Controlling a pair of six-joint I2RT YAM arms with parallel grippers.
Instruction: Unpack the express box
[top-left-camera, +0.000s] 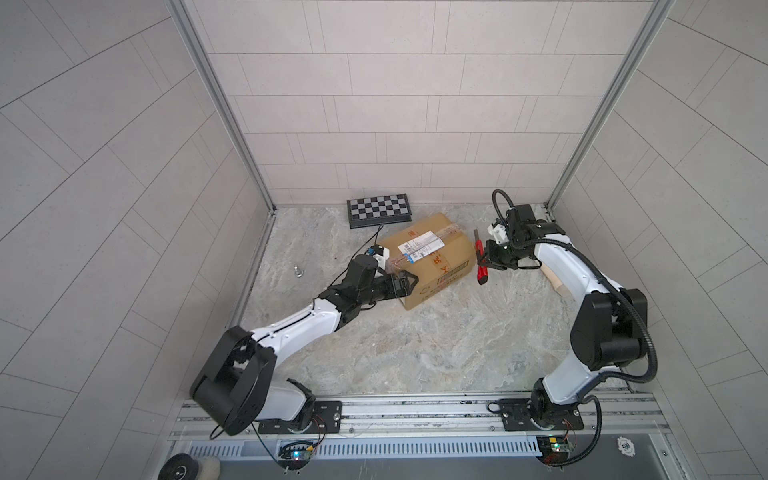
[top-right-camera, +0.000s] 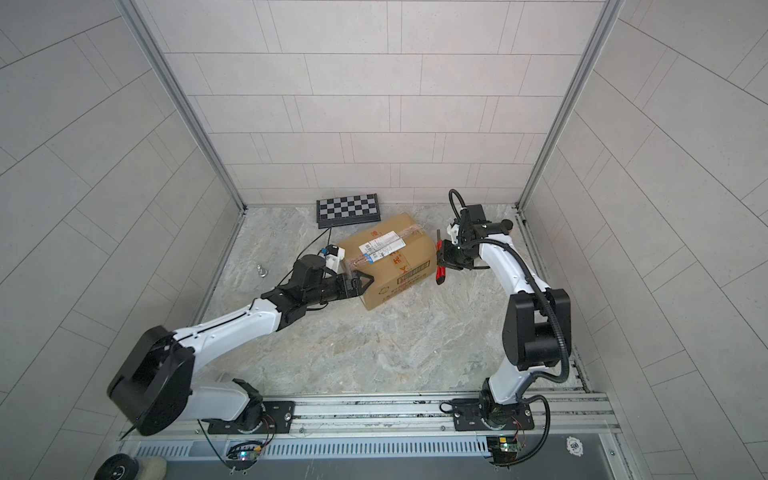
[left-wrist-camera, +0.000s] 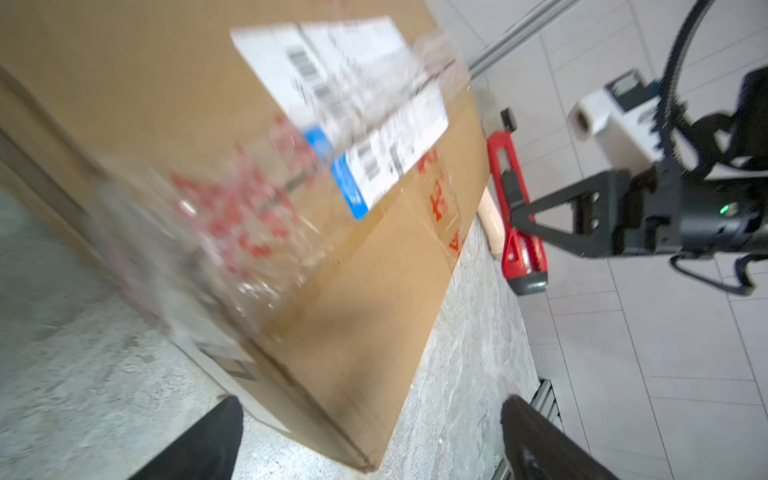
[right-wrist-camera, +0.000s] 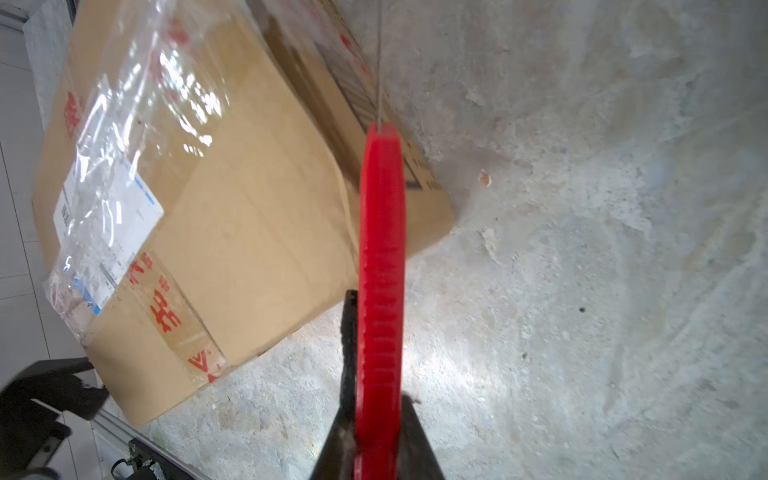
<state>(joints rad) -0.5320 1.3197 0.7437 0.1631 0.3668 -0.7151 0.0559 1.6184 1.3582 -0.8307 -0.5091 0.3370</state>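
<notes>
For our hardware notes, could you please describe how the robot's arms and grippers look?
The left arm and right arm have white links and black joints. The left gripper and right gripper are black with triangular fingers. A black corrugated hose follows the right arm.

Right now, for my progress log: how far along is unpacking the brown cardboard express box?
Done: right gripper is shut on the red utility knife. In hand: open left gripper flanks a corner of the brown cardboard express box. Left: its clear tape looks uncut, flaps closed.
</notes>
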